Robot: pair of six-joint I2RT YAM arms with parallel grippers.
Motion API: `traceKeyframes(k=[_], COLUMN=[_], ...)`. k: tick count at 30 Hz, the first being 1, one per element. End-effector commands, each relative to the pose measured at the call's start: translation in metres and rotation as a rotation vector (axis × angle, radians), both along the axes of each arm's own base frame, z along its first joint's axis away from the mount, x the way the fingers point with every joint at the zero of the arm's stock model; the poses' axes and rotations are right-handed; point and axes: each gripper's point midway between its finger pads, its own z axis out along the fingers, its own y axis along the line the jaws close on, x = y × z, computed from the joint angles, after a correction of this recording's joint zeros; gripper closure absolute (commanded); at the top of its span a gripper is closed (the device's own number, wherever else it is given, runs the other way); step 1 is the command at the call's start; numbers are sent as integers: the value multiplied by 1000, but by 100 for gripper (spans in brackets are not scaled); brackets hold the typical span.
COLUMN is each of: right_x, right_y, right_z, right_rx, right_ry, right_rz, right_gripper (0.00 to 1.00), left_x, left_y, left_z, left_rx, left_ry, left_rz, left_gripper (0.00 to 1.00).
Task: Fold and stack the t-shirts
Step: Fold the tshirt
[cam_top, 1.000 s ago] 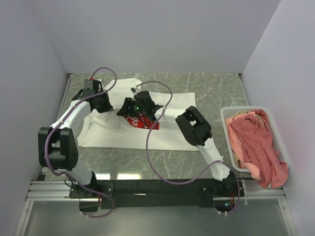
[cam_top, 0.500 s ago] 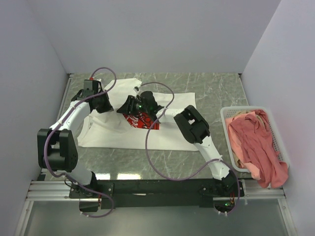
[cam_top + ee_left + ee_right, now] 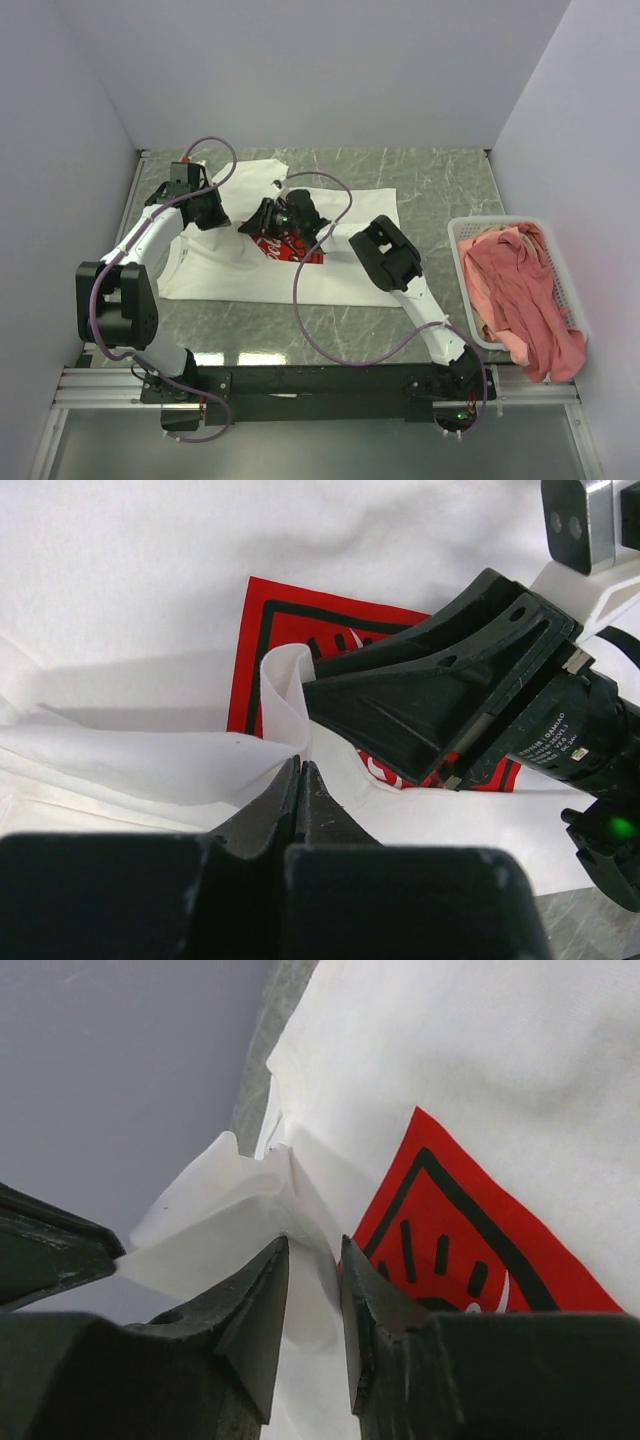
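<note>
Currently left gripper [image 3: 298,780] is clamped on a thin fold of the white t-shirt [image 3: 345,275] spread on the table [image 3: 440,180]. Right gripper [image 3: 314,1260] is closing on the same fold, narrow. Risks: grippers collide, shallow pinch slips.

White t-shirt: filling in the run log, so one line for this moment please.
stage: folding | left claw: shut on white t-shirt | right claw: closing on white t-shirt, beside red print | pink shirts: in basket
</note>
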Motion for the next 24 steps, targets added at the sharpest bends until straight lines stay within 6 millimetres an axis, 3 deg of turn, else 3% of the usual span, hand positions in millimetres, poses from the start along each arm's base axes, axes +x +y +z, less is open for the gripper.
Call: traceKeyframes(k=[1,6,9,10,15,21,24], right_x=[3,3,5,5,12,19,21], right_y=[0,-6,-18,-20,-46,-63,-64], right_z=[33,39,35,44,52,53,46], right_rx=[85,97,73,76,19,-60,-110], right_ry=[-54,-57,-69,-84,-133,-176,-161], right_rz=[1,-16,-66,-80,-217,-301,-302], right_gripper=[69,90,92,92,92,93,93], left_x=[7,13,19,22,36,48,49], left_y=[-3,-2,-1,0,3,8,22], left_z=[18,18,17,19,11,0,-7], left_rx=[2,6,14,14,32,55,95], left_ry=[-63,-61,-60,-62,-47,-16,22], left_rz=[-23,-16,-9,-5,15,46,155], left_gripper=[100,100,100,100,100,100,95])
